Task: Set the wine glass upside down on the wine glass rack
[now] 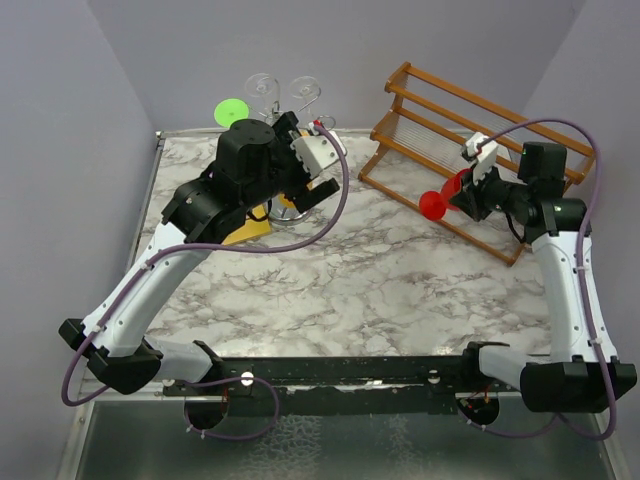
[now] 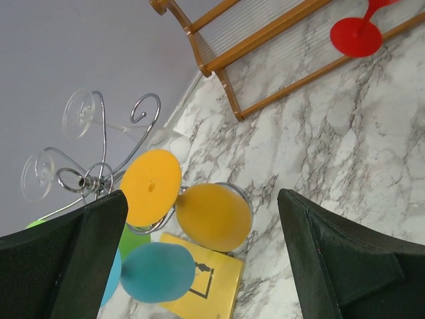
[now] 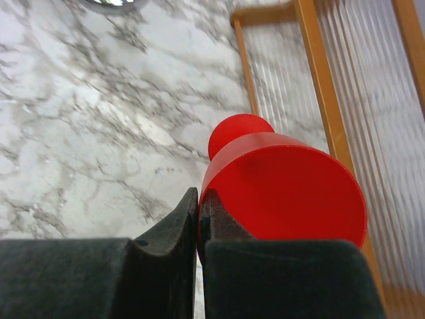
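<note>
Hanging from the right gripper [image 3: 200, 206], the red wine glass [image 3: 285, 186] sits at the right side of the desk [image 1: 380, 280], just in front of the brown wooden rack [image 1: 470, 130]. The jaws are clenched on the wall of its bowl at the rim. The glass's long axis runs out from the jaws, roughly on its side, with stem and foot pointing toward the middle of the desk. Whether the foot touches the wooden rack's front rail or the desk cannot be told.

The wine glass rack [image 2: 89, 178] stands well apart to the left, near the far edge of the desk, so the coming move is a leftward carry with a turn that brings the bowl downward. The right arm has the glass, but the left arm is much nearer the rack. The left gripper [image 2: 202, 198] hovers over it with its jaws spread wide and nothing between them.

Between the two lies an open stretch of marble. Around the rack, room is tight. Clear glasses and a green one [image 1: 231, 110] hang at the far side, a yellow one [image 2: 149, 186] and a teal one [image 2: 157, 271] hang at the near side, and the left arm crowds the approach.
</note>
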Controlling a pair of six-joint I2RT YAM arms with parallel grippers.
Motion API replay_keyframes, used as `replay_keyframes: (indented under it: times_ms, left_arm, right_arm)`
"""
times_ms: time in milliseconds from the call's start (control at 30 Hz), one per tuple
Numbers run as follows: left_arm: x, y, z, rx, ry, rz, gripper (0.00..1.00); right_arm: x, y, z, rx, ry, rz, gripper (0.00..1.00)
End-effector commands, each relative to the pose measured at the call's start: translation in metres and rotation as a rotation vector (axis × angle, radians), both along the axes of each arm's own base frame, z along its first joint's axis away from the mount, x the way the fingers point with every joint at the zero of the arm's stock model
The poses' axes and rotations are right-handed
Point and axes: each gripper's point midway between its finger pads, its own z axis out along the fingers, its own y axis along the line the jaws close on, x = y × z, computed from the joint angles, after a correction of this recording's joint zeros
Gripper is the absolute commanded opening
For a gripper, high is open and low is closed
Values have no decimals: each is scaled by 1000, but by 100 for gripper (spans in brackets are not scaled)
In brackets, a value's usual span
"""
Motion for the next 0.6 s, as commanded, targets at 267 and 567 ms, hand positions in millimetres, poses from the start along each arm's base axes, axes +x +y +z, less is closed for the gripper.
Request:
replay_keyframes:
  times_ms: [267,567]
  left_arm:
    - [3,-35,48,-329,94,3,91]
    - [10,-56,59,-521,255,21,84]
  right_arm:
    - [-11,52,154,285,-418,206,2]
    - [-17,67,202,410,-485,278,2]
